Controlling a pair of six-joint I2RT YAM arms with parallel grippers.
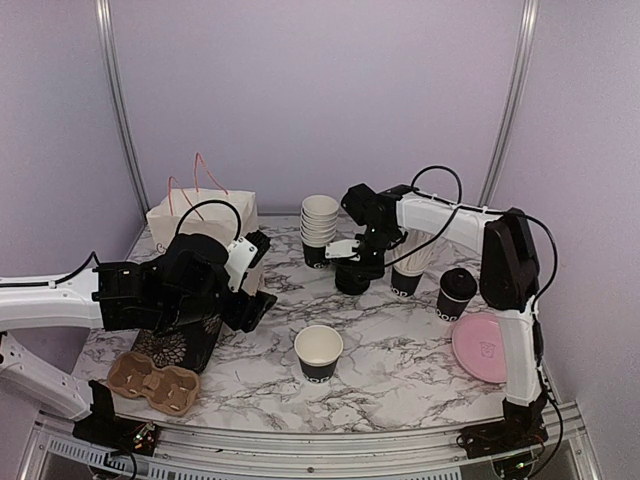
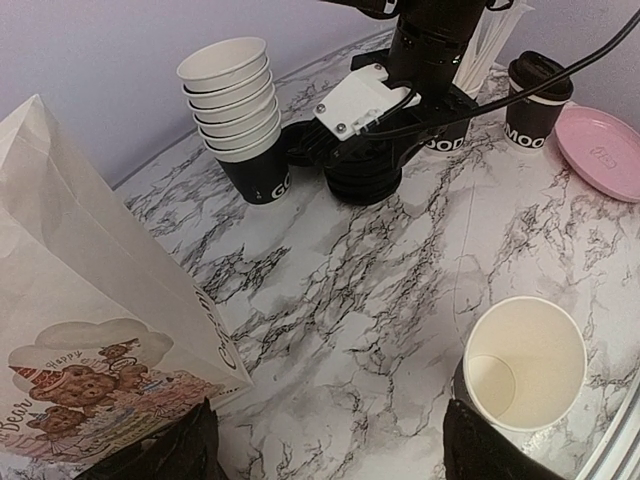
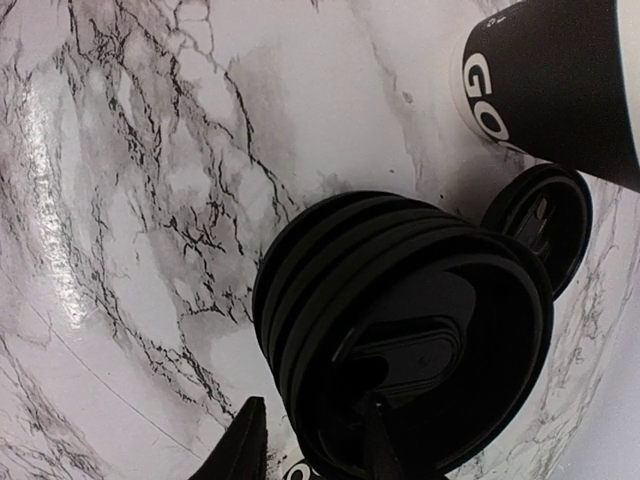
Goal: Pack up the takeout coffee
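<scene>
Takeout coffee cup (image 1: pixel 457 293), frame right, looks light and crushable; hold mid-body gently. Left fingers (image 2: pixel 485 450) spread empty; right fingers (image 3: pixel 245 445) at the lids (image 3: pixel 400 340), grip unclear.

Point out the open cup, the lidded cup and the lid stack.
open cup (image 2: pixel 523 365), left wrist view, inner wall.
lidded cup (image 1: pixel 456 300), top external view, side wall.
lid stack (image 3: pixel 400 340), right wrist view, top lid's face.

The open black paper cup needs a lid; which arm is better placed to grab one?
Right. The right end effector is at the stack of black plastic lids; the left end effector hangs beside the white paper bag.
</scene>
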